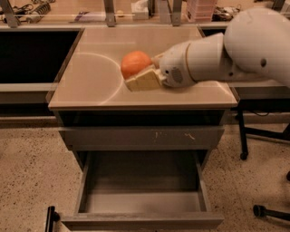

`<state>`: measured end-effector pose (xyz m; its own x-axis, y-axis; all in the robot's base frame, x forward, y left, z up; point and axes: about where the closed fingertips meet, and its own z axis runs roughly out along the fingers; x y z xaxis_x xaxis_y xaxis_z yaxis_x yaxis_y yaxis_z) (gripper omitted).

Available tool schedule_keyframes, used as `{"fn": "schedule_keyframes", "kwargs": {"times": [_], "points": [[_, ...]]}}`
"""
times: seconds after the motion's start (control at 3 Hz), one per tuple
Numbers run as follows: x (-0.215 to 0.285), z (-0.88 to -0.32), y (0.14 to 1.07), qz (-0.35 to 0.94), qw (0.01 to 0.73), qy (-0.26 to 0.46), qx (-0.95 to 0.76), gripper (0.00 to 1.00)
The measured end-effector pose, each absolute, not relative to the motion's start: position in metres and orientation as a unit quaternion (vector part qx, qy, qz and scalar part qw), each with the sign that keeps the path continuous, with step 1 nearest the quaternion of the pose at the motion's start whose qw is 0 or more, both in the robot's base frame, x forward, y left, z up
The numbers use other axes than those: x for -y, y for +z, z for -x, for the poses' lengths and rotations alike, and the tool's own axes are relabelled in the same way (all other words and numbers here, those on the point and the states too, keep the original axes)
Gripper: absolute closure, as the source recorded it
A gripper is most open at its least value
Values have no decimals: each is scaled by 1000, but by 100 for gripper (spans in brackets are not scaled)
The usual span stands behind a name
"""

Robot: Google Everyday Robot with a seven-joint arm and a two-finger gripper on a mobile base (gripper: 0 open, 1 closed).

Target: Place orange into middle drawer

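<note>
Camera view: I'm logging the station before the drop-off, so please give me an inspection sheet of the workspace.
Surface: tan cabinet top, pale arc mark.
Job's things: orange held over the top; middle drawer pulled open, nothing seen inside.
Clutter: small items on the bench behind.
Grippers: gripper shut on the orange, near the top's centre.
Cables: dark tangle, far left behind.
Surroundings: speckled floor; chair base at right.
</note>
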<state>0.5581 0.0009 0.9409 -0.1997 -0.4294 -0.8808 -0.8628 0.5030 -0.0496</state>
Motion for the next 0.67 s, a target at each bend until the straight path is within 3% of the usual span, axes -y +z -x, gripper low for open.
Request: {"fn": "schedule_keyframes", "kwargs": {"times": [0.67], "points": [[11,-556,907,410,455,227,-757,100]]}}
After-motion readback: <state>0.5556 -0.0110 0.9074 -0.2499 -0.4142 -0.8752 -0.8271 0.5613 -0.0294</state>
